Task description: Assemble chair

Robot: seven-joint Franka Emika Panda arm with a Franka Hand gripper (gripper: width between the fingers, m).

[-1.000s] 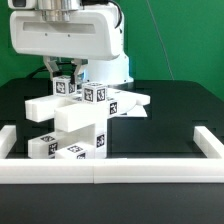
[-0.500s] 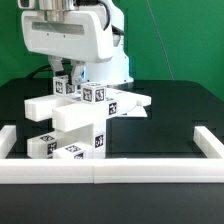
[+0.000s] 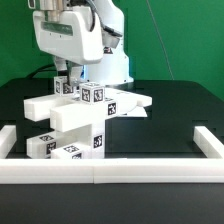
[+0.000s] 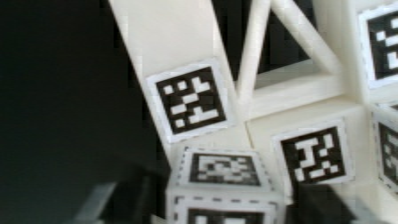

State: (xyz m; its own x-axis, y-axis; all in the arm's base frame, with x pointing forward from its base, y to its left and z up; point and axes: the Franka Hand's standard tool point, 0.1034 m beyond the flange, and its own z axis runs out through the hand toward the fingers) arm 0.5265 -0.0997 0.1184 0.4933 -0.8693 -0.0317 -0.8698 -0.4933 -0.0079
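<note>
Black table (image 3: 170, 115) inside the white rail (image 3: 120, 170) carried the mostly built chair (image 3: 85, 118) near its front edge, some joining likely remaining; the tool's (image 3: 62, 72) grip couldn't be told.

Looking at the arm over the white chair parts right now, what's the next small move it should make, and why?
Probably open and turn back around the top piece to grip it again. The chair stands stacked near the border rail, and the gripper sits just over its top tagged piece, whether gripping I cannot tell. Turning in place avoids knocking the stack sideways.
</note>
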